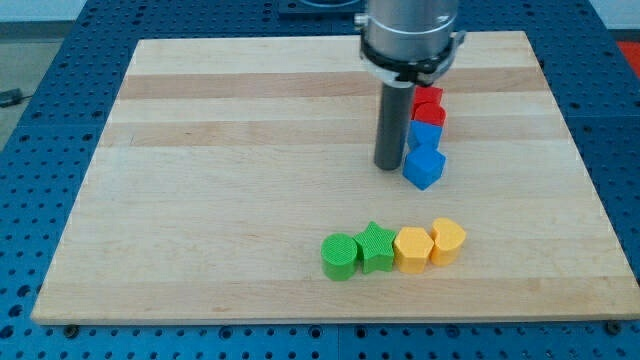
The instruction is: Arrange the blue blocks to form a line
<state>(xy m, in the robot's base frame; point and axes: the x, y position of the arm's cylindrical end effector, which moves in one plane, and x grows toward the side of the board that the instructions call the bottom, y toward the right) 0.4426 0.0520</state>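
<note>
A robot arm's dark rod stands upright over a pale wooden tabletop point(230, 200), my tip point(388, 166) resting just to the view's left of two blue blocks. There is no pincer on this arm, so nothing is open, closed or gripping; the rod simply ends in a blunt lower end.

Eight blocks are on the board. Two are blue: a lower blue block point(424, 167), turned so its corner points down the view, and an upper blue block point(425, 135) touching it from above. Two are red: a lower red block point(430, 114) sitting directly against the upper blue one, and an upper red block point(429, 96) behind it, partly hidden by the arm's silver collar point(410, 40). Together these four form a short column running up the view, right of centre, with the rod alongside its left flank and close to the blues; whether it touches them cannot be made out.

Well apart, near the view's bottom, a second row runs left to right: a green cylinder point(339, 257), a green star point(375, 246), a yellow hexagon-like block point(411, 249) and a second yellow block point(448, 241) with a rounded top. Each touches its neighbour.

The red pair sits directly above the blue pair, closing off that end of the column. A blue perforated bench point(60, 60) surrounds the board on all sides.
</note>
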